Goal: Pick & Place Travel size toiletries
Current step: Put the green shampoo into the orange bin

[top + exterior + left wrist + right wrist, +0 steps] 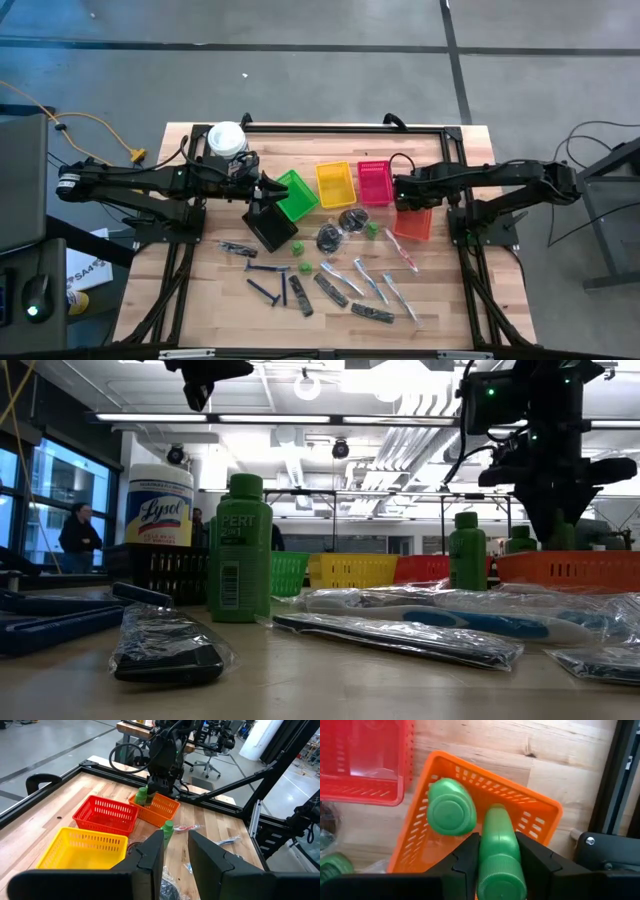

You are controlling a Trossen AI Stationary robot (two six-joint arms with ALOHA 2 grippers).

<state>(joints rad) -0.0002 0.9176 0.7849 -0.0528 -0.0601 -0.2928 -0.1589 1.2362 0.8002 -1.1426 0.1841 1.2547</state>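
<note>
My right gripper (498, 865) points down over the orange basket (540, 815), opening around a stubby green bottle (497, 835). A second green bottle (451, 812) stands upright in that basket. From the left wrist view the same gripper (152, 790) shows at the basket (162, 807). More toiletries lie on the wood: green bottles (297, 247), blue razors (268, 290), clear-white packets (375, 285), dark strips (303, 293), and bagged dark round pieces (340, 228). My left gripper (175, 850) hovers above the black basket (268, 225), open, with nothing between its fingers. My right gripper is letting go of the green bottle, its cap still between its two fingers (465, 860). The fingers come from above, pointing down. The bottle stands upright, cap toward the wrist, its lower end down inside the orange basket.
Green (295, 192), yellow (335, 183) and red (373, 181) baskets stand in a row at the table's far side. A white tub with a yellow label (227, 138) stands at the far left. A black frame rail (620, 775) runs just beside the orange basket.
</note>
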